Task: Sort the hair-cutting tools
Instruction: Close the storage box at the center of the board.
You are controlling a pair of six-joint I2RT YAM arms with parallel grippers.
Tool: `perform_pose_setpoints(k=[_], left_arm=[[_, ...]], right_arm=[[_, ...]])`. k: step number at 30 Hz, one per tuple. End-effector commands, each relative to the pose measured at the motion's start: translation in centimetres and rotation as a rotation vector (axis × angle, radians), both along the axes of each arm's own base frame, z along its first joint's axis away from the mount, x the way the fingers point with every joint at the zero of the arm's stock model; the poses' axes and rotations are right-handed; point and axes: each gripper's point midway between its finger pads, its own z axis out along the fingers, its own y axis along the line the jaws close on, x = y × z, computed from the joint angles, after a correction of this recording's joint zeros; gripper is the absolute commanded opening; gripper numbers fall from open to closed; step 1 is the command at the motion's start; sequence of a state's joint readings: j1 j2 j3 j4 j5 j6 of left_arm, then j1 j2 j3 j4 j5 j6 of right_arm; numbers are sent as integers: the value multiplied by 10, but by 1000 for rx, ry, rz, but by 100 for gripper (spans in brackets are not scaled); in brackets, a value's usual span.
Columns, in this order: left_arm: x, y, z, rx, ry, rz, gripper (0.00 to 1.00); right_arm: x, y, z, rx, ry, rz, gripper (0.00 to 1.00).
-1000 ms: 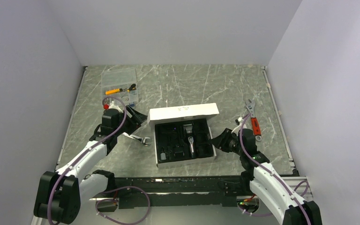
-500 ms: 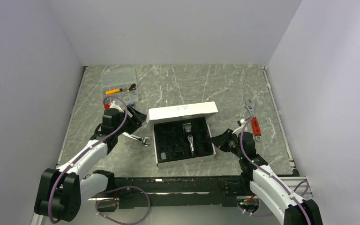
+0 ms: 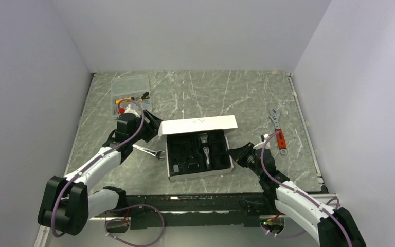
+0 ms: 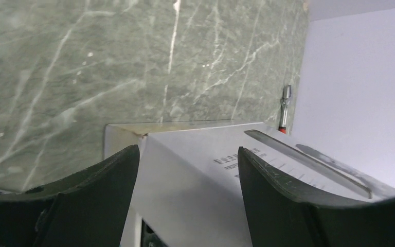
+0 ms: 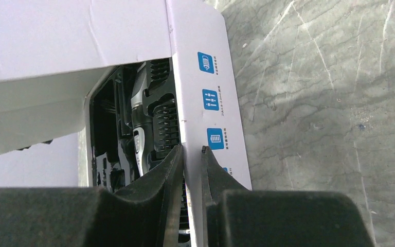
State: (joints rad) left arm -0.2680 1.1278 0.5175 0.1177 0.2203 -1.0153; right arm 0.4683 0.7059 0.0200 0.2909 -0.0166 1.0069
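A white cardboard box [image 3: 201, 124] with a black moulded insert sits open near the middle of the green marble-patterned table [image 3: 211, 90], its lid flap standing up along the far side. Grey walls close the table on the left, right and far sides. The broadest stretch of marble lies between the lid and the far wall.

The black-and-silver electric hair clipper [image 3: 204, 153] lies in the right half of the insert, lengthwise near to far. The black plastic comb attachments [image 3: 187, 160] sit in pockets on both sides of it.

The right gripper [image 3: 235, 153] is clenched on the box's right wall, the cardboard pinched between its nearly closed fingers [image 5: 172, 170], with comb attachments just inside that wall. The left gripper [image 3: 154, 125] is spread wide at the far-left corner of the lid. I cannot tell whether it touches the lid.

A silver open-end wrench [image 3: 149, 151] lies just left of the box. A red-handled adjustable wrench [image 3: 276, 130] lies to the right, and a clear plastic organiser case [image 3: 130, 88] sits far left.
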Motion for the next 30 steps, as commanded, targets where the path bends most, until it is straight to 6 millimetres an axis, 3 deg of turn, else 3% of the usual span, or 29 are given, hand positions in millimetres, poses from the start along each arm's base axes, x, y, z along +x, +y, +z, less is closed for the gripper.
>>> perform_pose_setpoints(k=[1, 9, 19, 25, 30], left_arm=[[6, -21, 31, -16, -85, -44, 75], [-7, -17, 8, 17, -35, -37, 75], [-8, -3, -14, 94, 35, 6, 83], [-15, 48, -10, 209, 42, 191, 91], [-35, 91, -2, 306, 16, 358, 97]], right_arm=[[2, -3, -9, 4, 34, -58, 0], [1, -2, -8, -7, 31, -47, 0], [4, 2, 4, -29, 6, -19, 0], [5, 1, 7, -40, -1, -22, 0], [10, 0, 13, -75, -11, -20, 0]])
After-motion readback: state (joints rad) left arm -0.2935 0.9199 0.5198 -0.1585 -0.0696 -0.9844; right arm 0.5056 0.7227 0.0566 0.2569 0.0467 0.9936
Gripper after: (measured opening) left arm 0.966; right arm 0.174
